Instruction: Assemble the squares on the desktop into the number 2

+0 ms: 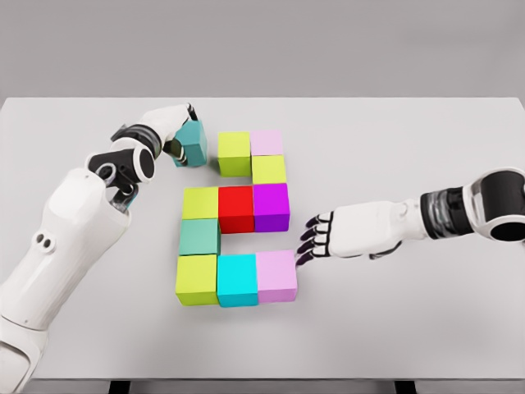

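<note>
While left hand grips teal cube beside the yellow-green cube, right hand rests open-fingered on grey desk near pink cube.

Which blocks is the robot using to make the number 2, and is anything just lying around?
Part of the job:
- teal cube held in the left hand, at the top left gap
- ten cubes already placed: lime green cube, pale pink cube, red cube and the rest
- right hand, fingers by the lilac cube

Just lying about:
- another teal cube, mostly hidden under the left forearm
</note>
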{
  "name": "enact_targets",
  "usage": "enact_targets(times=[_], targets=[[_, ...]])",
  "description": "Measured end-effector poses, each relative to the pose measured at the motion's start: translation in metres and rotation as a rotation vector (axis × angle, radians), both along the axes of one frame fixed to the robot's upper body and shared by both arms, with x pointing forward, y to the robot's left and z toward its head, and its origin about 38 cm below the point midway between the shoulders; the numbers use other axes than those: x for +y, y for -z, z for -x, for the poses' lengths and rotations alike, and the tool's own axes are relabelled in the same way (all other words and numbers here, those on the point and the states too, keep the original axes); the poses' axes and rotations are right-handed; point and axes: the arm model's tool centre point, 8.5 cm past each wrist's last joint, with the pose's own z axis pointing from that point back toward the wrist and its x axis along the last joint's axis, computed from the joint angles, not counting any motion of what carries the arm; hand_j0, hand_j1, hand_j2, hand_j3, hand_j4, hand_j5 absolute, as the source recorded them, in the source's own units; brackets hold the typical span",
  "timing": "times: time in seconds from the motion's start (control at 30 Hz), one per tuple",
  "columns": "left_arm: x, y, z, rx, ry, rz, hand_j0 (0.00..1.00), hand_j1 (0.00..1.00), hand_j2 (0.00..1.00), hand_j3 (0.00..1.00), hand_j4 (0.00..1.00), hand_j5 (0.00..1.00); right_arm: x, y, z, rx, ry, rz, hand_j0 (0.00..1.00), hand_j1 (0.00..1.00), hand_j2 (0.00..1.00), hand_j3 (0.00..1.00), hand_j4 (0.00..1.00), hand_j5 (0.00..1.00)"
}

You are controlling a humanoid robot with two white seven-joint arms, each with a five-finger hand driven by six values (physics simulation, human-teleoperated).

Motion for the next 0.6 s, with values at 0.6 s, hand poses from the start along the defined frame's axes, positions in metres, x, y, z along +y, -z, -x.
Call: enact_targets(times=[0.6], targets=[[-0.005,0.0,0.011,-0.034,0.013,-0.021,0.26,0.26,0.26,0.26,0.26,0.26,-0.2,0.055,0.039,0.517,0.73,-0.342,1.0,1.0,1.0,1.0,1.0,1.0]])
